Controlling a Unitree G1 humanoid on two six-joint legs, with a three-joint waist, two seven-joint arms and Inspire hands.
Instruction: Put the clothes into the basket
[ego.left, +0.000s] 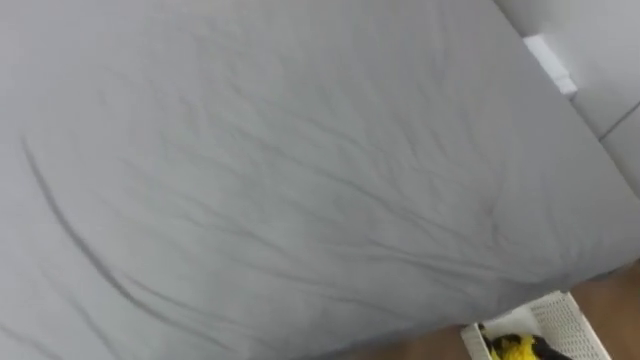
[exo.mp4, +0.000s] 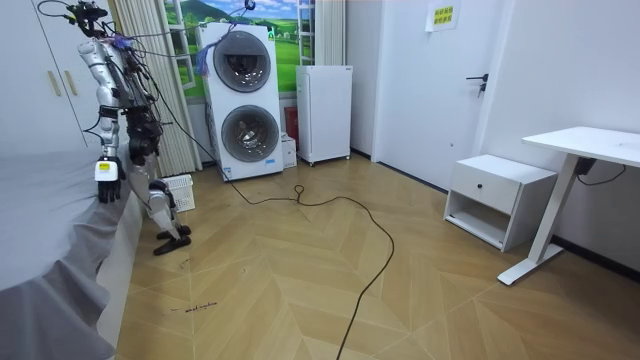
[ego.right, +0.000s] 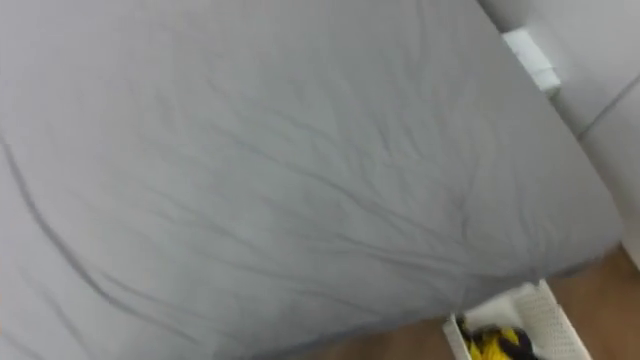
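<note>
At the bed: we see the robot standing against the creased grey sheet (ego.left: 280, 170) that covers it.
Left hand (exo.mp4: 108, 183): hangs by the sheet's edge; it is open.
Right hand (exo.mp4: 141, 152): near the hip; we cannot tell whether it is open or closed.
Basket: we find the white slatted plastic basket (ego.left: 572, 322) on the wooden floor (ego.left: 622, 288), just beside the bed.
Clothes: a yellow garment (ego.left: 515, 348) lies inside it.

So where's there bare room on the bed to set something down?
The grey sheet is bare throughout, wrinkles only, from the wall at upper right to its edge by the floor. The only crowded spot is the white basket at lower right, with yellow clothing inside.
</note>
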